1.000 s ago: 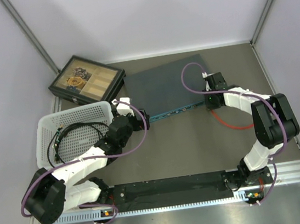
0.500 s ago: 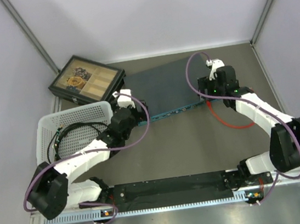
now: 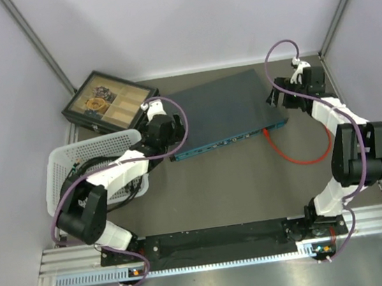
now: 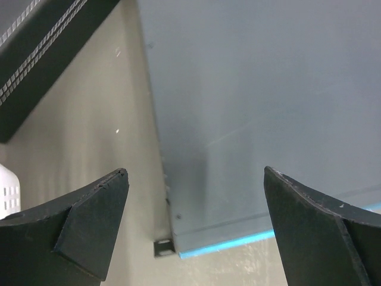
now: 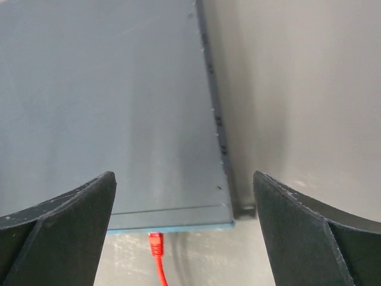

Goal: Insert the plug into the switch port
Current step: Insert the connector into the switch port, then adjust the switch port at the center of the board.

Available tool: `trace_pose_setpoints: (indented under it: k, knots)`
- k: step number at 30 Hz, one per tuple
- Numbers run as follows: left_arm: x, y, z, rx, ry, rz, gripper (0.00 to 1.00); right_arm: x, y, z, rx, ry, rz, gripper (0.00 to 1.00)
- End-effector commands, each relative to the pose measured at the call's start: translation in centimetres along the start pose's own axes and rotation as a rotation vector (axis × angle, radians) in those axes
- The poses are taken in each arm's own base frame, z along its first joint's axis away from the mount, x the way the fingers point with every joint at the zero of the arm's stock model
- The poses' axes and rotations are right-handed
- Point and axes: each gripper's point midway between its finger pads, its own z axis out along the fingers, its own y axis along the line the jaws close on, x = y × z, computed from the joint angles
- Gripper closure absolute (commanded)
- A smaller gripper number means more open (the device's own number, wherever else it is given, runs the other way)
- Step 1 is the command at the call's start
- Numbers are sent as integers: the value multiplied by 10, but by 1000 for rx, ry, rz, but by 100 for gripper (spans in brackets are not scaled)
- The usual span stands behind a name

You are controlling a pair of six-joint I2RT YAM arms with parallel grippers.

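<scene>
The switch [image 3: 221, 107], a flat dark blue-grey box, lies at the table's middle back with its teal edge [image 3: 222, 141] facing the arms. A red plug [image 5: 155, 242] sits in a port near the right end of that edge, and its red cable [image 3: 306, 161] loops off to the right. My right gripper [image 5: 183, 176] is open over the switch's right near corner [image 5: 229, 220], holding nothing. My left gripper [image 4: 194, 173] is open over the switch's left near corner [image 4: 175, 238]. In the top view the left gripper [image 3: 164, 134] and right gripper [image 3: 280, 99] flank the switch.
A black compartmented box [image 3: 108, 101] stands at the back left. A white basket [image 3: 63, 160] with black cables sits at the left, under the left arm. A black rail [image 3: 218, 240] runs along the near edge. Walls close in on three sides.
My right gripper opened, let go of the red plug and moved back to the switch's right end. My left arm swung back to the switch's left end, still open.
</scene>
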Motion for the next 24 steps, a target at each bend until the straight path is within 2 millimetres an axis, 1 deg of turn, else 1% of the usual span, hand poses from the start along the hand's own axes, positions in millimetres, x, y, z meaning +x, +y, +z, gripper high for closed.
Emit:
trace_pose_setpoints:
  k: [1, 3, 4, 6, 7, 8, 10, 11, 13, 14, 18, 19, 23, 24]
  knots:
    - [5, 9, 17, -6, 76, -118, 1, -15, 12, 13, -143, -28, 56, 5]
    - [9, 10, 21, 4, 91, -131, 1, -11, 12, 18, -170, -15, 70, 5]
    - [9, 11, 27, 11, 93, -141, 1, -5, 12, 24, -182, -2, 75, 5]
    - [16, 5, 30, 49, 123, -151, 1, -1, 10, 29, -191, 14, 85, 5]
    - [22, 4, 34, 58, 140, -150, 1, 5, 11, 33, -210, 31, 95, 4]
    - [22, -1, 35, 82, 146, -154, 1, 8, 11, 35, -217, 38, 103, 4]
    - [31, -3, 40, 89, 172, -149, 1, 16, 11, 39, -230, 60, 122, 4]
    - [31, -4, 41, 94, 176, -147, 1, 22, 10, 42, -235, 76, 133, 4]
    - [38, -7, 43, 108, 205, -140, 1, 28, 14, 43, -259, 95, 146, 4]
    - [39, -9, 43, 120, 213, -137, 1, 30, 15, 42, -267, 99, 150, 4]
    - [51, -15, 42, 157, 276, -116, 1, 36, 25, 30, -303, 95, 174, 4]
    - [53, -15, 42, 160, 285, -115, 1, 45, 27, 26, -315, 115, 191, 4]
    - [60, -17, 39, 180, 311, -104, 1, 70, 40, 7, -355, 149, 257, 4]
    - [62, -21, 36, 207, 327, -101, 1, 82, 44, -1, -365, 159, 266, 4]
